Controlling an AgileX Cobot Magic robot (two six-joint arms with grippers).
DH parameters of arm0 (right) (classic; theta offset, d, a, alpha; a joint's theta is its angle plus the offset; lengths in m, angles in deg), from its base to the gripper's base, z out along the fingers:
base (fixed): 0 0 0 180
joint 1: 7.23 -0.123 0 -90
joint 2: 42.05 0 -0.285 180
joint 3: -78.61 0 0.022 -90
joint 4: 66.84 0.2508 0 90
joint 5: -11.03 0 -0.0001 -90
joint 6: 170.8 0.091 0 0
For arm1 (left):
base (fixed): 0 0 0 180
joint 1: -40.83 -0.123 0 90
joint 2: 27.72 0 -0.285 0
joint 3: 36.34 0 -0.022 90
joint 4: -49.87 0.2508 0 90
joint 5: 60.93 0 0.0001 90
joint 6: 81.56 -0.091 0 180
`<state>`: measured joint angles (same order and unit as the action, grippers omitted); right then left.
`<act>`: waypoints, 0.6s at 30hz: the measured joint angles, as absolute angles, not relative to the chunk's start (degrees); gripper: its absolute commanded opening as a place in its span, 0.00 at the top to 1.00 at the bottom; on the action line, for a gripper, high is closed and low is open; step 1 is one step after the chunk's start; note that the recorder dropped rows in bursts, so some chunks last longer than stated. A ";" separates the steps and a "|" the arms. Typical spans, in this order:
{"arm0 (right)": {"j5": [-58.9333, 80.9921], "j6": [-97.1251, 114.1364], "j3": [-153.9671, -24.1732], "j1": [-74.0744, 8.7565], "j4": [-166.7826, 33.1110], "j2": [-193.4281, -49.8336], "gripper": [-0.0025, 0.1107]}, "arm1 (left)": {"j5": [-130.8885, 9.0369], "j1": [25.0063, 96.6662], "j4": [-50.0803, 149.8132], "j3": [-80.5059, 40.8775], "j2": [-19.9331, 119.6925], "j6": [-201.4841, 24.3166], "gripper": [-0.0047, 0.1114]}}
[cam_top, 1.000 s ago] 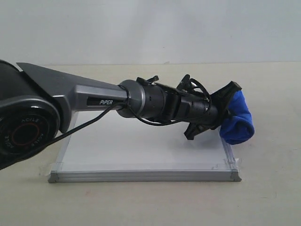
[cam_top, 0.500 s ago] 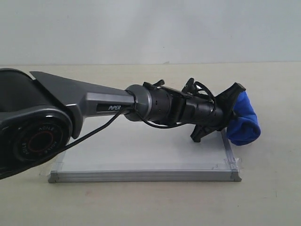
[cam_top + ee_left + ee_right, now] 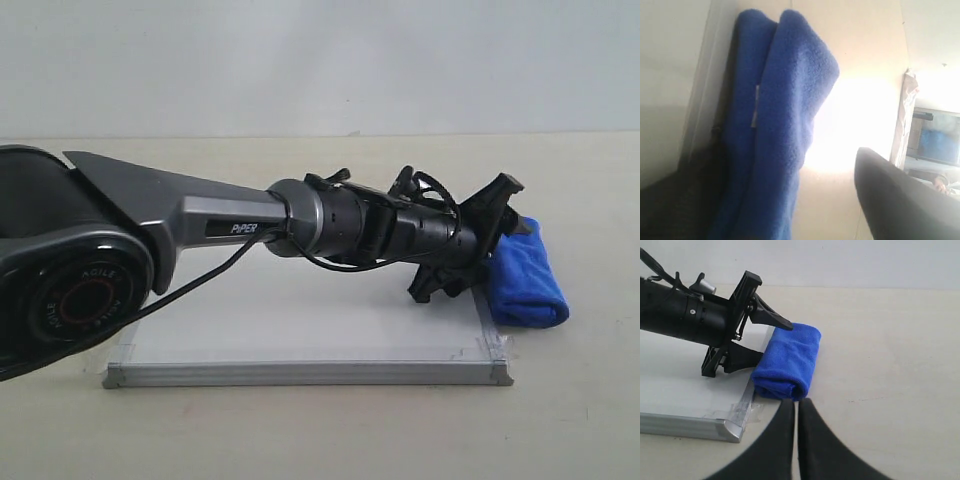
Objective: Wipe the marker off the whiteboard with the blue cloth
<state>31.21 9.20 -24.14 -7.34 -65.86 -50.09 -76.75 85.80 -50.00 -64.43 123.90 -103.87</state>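
Nearest, the R gripper (image 3: 796, 402) hangs off the board's front corner, fingers all but pressed together w/ nothing btw. them. We read it as idle, kept clear because one arm suffices for wiping. Next, the board (image 3: 300, 373) lies flat on the table (image 3: 890, 365) w/ tape (image 3: 742, 411) at its corner, presumably so rubbing won't shift it. The L arm (image 3: 200, 215) stretches low across the board from the left side, since the cloth sits at the opposite edge. The L gripper (image 3: 775, 340) has its jaws spread wide: one fingertip is at the far end of the cloth (image 3: 790, 362), the other by its board-side flank. The L wrist view shows a bright gap beside the fabric, so we judge it unclamped, i.e. nothing gripped. The cloth, folded to a thick roll, lies on the table just beside the board's right frame, touching or slightly overlapping it (we cannot tell which), i.e. off the writing surface. Of the marker we see no red on the bare part of the board. The arm hides the rest, so we cannot say whether any line remains. Farthest, a plain wall (image 3: 320, 60).
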 measured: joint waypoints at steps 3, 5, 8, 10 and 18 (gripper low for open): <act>31.21 9.20 -24.14 -7.34 -65.86 -50.09 0.98 | -76.86 85.64 -50.00 -65.07 123.90 -104.10 0.49; 31.21 9.20 -24.14 -7.34 -65.86 -50.09 0.98 | -77.47 85.11 -50.00 -66.08 123.90 -104.59 0.55; 31.21 9.20 -24.14 -7.34 -65.86 -50.09 0.98 | -79.02 83.04 -50.00 -68.47 122.82 -106.52 0.65; 31.21 9.20 -24.14 -7.34 -65.86 -50.09 0.98 | -79.72 81.02 -50.00 -69.68 121.18 -108.59 0.73; 31.21 9.20 -24.14 -7.34 -65.86 -50.09 0.98 | -85.85 72.12 -48.80 -70.96 112.71 -112.75 0.92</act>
